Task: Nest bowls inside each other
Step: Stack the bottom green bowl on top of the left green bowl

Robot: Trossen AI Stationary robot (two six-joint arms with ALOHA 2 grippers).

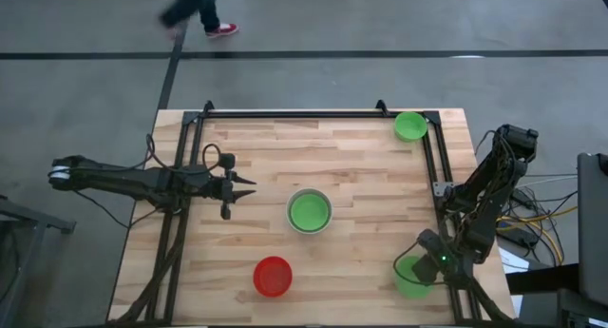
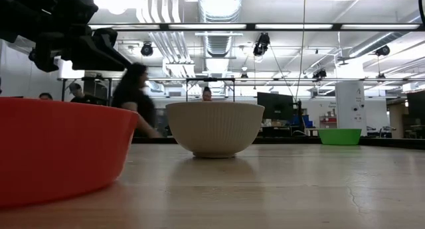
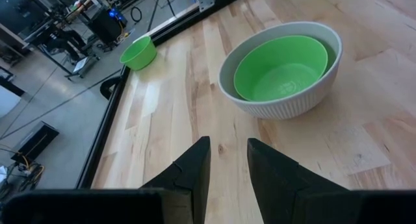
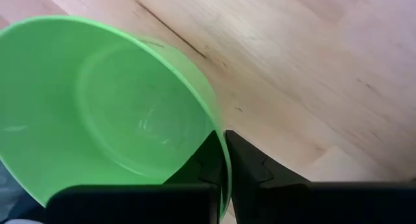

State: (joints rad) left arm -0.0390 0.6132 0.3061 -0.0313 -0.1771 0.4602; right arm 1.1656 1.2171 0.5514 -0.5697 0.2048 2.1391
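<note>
An off-white ribbed bowl (image 1: pixel 309 212) sits mid-table with a green bowl (image 3: pixel 283 67) nested inside it. A red bowl (image 1: pixel 273 276) stands near the front edge, and a second green bowl (image 1: pixel 410 126) stands at the far right corner. A third green bowl (image 1: pixel 409 275) is at the near right corner, with my right gripper (image 1: pixel 425 261) shut on it. My left gripper (image 1: pixel 242 187) hovers open to the left of the off-white bowl, with nothing between its fingers (image 3: pixel 195 162). My right gripper pinches the rim (image 4: pixel 219 141) of the near-right green bowl between its two fingers, one finger (image 4: pixel 207 164) inside the bowl and the other (image 4: pixel 250 167) outside. The fingers come steeply from above. The bowl's opening faces up.
A black frame rail (image 1: pixel 432 166) runs along the table's right side, close to both outer green bowls. A person (image 1: pixel 195 9) walks on the floor beyond the far edge. Bare wood lies between the red bowl and the off-white bowl.
</note>
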